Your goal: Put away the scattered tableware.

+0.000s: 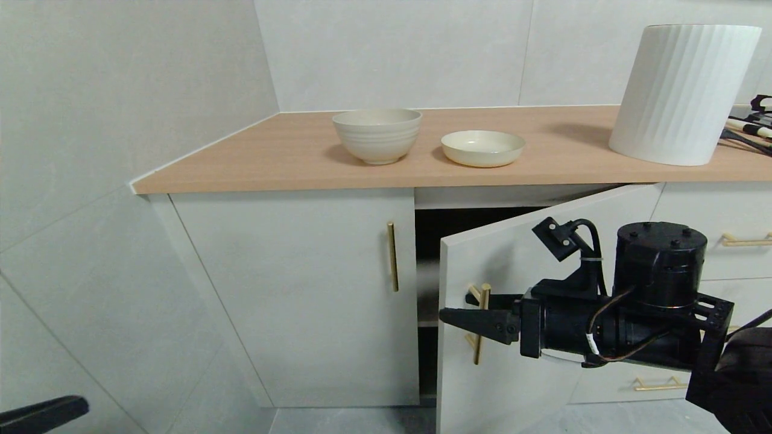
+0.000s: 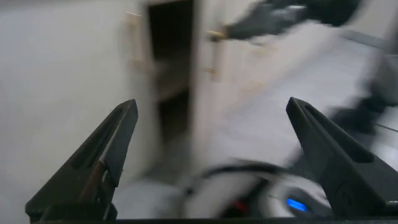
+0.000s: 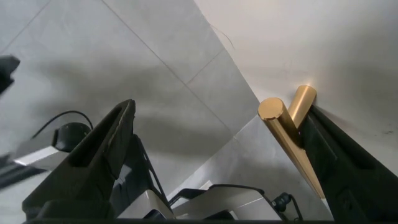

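Observation:
A beige bowl (image 1: pixel 377 135) and a shallow cream plate (image 1: pixel 482 147) stand side by side on the wooden counter (image 1: pixel 253 163). Below them the right cabinet door (image 1: pixel 512 253) hangs partly open over a dark interior. My right gripper (image 1: pixel 476 316) is at that door's gold handle (image 1: pixel 479 325), open. In the right wrist view the gold handle (image 3: pixel 292 134) lies against one finger (image 3: pixel 339 168) of the right gripper (image 3: pixel 219 111). My left gripper (image 1: pixel 42 415) is low at the left, in front of the cabinets. In the left wrist view the left gripper (image 2: pixel 211 104) is open and holds nothing.
A tall white ribbed container (image 1: pixel 684 90) stands on the counter's right, with several utensils (image 1: pixel 751 126) behind it. The left cabinet door (image 1: pixel 301 289) is closed, its handle (image 1: pixel 392 256) vertical. Drawers with gold handles (image 1: pixel 746 240) sit at the right. A tiled wall closes the left side.

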Controlling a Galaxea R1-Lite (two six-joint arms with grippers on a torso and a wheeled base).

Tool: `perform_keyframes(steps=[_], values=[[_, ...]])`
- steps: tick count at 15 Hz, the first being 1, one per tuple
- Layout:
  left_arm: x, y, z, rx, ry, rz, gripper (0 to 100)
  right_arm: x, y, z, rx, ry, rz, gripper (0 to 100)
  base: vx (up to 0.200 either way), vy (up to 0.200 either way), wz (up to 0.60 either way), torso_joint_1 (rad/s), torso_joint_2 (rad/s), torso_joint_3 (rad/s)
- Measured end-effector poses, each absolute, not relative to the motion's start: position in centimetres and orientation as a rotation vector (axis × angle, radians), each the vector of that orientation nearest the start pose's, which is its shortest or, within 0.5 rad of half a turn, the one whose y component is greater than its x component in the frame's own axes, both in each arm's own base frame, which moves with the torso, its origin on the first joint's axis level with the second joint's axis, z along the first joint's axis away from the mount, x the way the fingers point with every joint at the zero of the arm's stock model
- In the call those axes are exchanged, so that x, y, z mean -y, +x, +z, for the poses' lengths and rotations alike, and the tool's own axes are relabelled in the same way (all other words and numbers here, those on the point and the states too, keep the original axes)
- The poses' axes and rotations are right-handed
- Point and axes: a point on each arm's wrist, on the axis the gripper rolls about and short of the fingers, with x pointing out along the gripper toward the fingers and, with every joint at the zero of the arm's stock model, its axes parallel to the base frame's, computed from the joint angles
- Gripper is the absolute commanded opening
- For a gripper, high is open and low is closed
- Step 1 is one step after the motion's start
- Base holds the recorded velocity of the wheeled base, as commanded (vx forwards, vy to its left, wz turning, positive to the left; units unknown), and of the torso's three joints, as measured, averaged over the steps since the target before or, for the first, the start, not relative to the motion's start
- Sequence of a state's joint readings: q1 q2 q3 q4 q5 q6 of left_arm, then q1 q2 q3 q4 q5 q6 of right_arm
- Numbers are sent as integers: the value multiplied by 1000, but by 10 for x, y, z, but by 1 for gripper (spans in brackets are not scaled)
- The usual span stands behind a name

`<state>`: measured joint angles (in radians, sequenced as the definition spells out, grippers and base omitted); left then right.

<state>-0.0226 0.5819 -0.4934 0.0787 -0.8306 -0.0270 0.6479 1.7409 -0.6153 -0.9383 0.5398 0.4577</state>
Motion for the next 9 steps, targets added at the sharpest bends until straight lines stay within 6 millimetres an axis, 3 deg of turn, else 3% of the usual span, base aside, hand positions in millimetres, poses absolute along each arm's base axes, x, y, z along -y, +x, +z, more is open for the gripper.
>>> perform_keyframes(steps=[4,6,9], values=[[28,99,217,-316,-152,-984,100,-187,224,151,-471,388,1121,100,0,0,0,0,0,0],[39,137,206,-388,-171,-1036,100,-188,222,150,-475,387,1126,100,0,0,0,0,0,0],[58,180,176,-533,-208,-1093,100,-190,221,149,-481,385,1132,100,0,0,0,0,0,0]])
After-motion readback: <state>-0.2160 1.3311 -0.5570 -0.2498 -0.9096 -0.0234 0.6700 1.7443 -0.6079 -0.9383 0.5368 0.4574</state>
